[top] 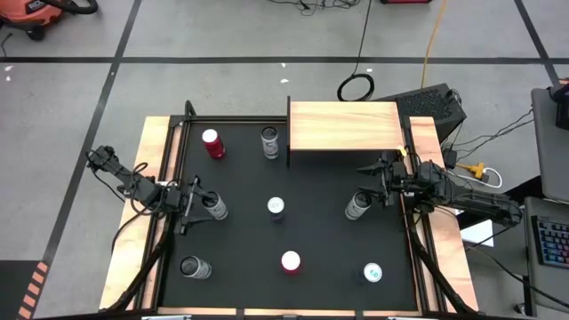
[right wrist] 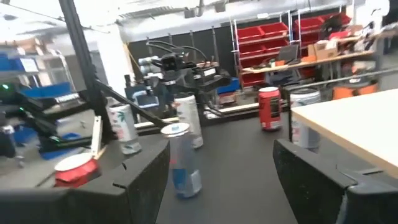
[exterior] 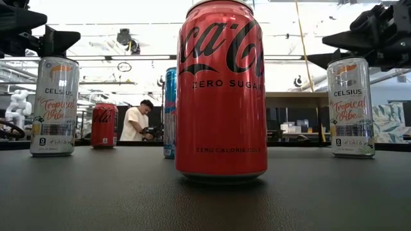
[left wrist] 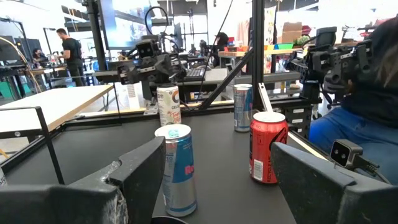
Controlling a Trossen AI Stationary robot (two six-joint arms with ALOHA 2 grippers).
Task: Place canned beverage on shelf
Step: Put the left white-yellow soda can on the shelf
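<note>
Several drink cans stand upright on the black table (top: 240, 240). Among them are a red cola can (exterior: 221, 90) near the front, a blue-and-silver can (left wrist: 177, 168) in the middle, and a white can at each side (exterior: 54, 106) (exterior: 350, 106). The pale-wood shelf (top: 345, 126) stands at the far right on black supports, with nothing on it. My left gripper (top: 197, 203) (left wrist: 217, 162) is open at the table's left edge, beside and above the left white can (top: 216, 208). My right gripper (top: 373, 182) (right wrist: 221, 155) is open at the right edge, just beyond the right white can (top: 358, 205).
A red can (top: 212, 143) and a silver can (top: 269, 142) stand at the far side, the silver one beside the shelf's left edge. Two more cans (top: 194, 267) (top: 372, 272) stand near the front corners. People and benches show in the room beyond.
</note>
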